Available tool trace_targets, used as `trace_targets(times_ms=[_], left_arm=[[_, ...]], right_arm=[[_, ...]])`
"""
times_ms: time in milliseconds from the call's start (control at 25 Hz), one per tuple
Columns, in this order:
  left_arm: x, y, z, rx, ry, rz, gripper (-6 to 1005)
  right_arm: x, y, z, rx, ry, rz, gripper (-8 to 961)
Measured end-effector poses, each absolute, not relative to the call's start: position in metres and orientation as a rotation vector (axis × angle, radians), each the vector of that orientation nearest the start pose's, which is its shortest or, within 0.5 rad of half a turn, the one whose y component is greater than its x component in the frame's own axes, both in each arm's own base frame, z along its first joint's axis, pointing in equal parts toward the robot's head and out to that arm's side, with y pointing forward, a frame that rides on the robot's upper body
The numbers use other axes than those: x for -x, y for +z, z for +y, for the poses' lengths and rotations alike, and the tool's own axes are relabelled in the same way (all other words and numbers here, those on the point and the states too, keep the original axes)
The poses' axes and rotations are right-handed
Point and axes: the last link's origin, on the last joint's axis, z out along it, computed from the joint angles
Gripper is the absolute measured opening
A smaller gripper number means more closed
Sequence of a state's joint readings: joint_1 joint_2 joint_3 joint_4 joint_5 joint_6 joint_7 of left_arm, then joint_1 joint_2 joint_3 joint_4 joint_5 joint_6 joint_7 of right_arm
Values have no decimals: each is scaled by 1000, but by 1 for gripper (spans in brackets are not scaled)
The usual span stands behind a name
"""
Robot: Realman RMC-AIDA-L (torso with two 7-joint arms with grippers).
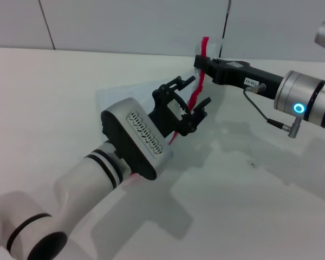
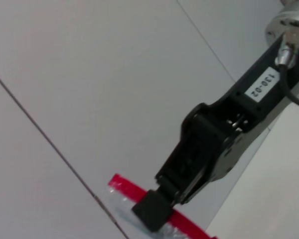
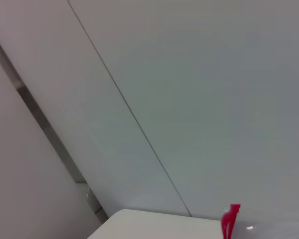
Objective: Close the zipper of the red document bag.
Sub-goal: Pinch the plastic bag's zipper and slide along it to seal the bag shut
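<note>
The white bench (image 1: pixel 271 206) carries the whole scene, and a pale panelled wall (image 1: pixel 124 21) stands behind it; the red document bag (image 1: pixel 122 92) lies on the bench toward its far edge, a translucent sheet hard to make out apart from the red trim; the zipper (image 1: pixel 194 97) runs along its right-hand edge and is pulled up off the bench at the far end, so the strip rises and kinks.

The left gripper (image 1: pixel 190 100) sits at the near-middle stretch of the zipper, its jaws spread either side of the red strip and not visibly closed on it; the right gripper (image 1: pixel 201 62) reaches in from the right to the far end, and the left wrist view shows its jaws (image 2: pixel 152 209) clenched on the red strip there.

The risks, as I judge them: the bag is light and slippery, so a pull along the zipper may drag the whole pouch instead of running the slider; the lifted, kinked strip may jam the slider where it bends; the right gripper's hold is on a thin edge and could slip; the left gripper may close on plain strip, since I cannot see the slider.
</note>
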State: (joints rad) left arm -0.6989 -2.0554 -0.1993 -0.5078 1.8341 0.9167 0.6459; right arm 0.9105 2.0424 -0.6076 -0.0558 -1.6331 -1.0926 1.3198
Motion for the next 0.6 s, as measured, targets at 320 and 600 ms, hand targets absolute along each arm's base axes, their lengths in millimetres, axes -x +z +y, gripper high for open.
trace_targets(times_ms=[320,600], left_arm=[[199,-111,348,2013,-441,205,533],[195,-111,347,1986,-422,266,530]], right_arm=[[-196,-58,416,2325,996,1022,13],[-194,-60,415,2335,993,1011,13]])
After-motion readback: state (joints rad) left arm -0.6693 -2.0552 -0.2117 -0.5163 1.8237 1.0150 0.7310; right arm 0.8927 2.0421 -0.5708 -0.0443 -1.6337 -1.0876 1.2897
